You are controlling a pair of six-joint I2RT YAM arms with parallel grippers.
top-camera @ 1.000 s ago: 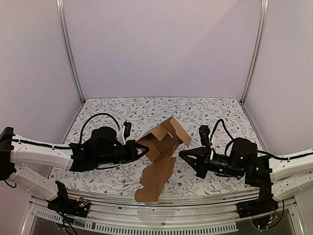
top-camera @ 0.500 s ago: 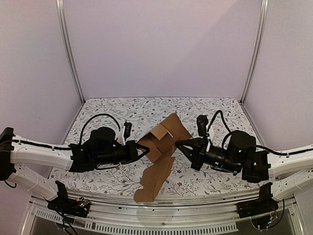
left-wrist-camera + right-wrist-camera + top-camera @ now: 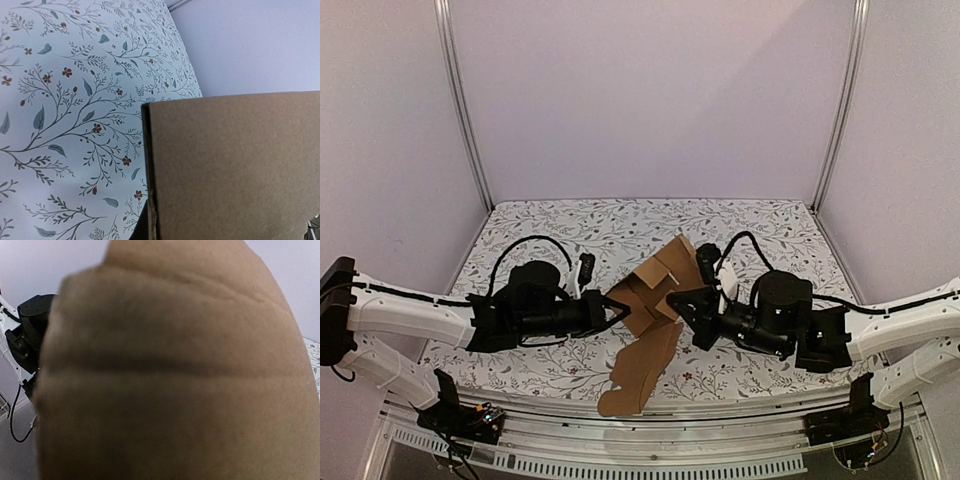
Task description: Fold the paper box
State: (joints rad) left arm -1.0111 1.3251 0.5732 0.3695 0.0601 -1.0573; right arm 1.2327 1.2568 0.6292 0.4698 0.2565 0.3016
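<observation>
Brown paper box stands half-folded. At its left edge the left gripper pinches the cardboard; the right gripper, fingers closed together, presses against its right side.

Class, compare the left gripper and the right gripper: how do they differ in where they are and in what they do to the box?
The left gripper meets the box from its left, and the right gripper meets it from its right. The left gripper is pinched on the box's left edge. The right gripper grips nothing, and its closed tips are at the box's right side. Both are black and shut.
</observation>
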